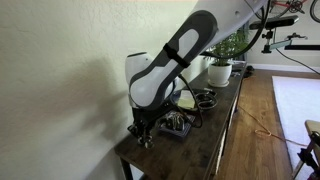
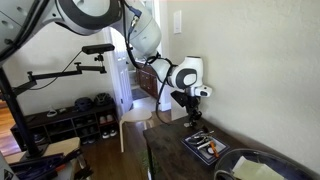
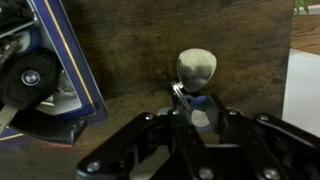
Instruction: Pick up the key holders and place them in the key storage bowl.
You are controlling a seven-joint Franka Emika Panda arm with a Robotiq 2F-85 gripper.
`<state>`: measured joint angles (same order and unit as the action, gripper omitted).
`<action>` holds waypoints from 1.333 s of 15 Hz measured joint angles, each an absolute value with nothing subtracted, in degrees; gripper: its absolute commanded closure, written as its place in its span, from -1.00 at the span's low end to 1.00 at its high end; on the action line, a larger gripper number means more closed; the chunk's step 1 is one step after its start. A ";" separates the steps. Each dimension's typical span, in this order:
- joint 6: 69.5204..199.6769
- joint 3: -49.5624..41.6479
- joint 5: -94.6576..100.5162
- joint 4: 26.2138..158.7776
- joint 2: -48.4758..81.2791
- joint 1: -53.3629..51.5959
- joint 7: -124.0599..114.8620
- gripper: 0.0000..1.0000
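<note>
gripper [image 3: 197, 110] low over wooden table [image 3: 130, 40], jaws drawn nearly together, still closing around the lower end of the round key holder [image 3: 195, 68]. key storage bowl [image 3: 78, 62] sits just beside it. risks: the hold may be thin, so the trinket could slip or swing on lifting; a low carry could clip the bowl's rim.

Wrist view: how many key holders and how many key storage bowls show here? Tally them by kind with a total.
Key holder, roundish and pale, lying on the wood: 1
Key storage bowl, blue-edged and only partly in frame: 1
Total: 2
No second key holder shows in this view.
</note>
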<state>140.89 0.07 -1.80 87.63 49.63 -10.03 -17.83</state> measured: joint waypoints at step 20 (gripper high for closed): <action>141.28 1.55 -3.21 87.13 48.73 -8.90 -16.50 0.95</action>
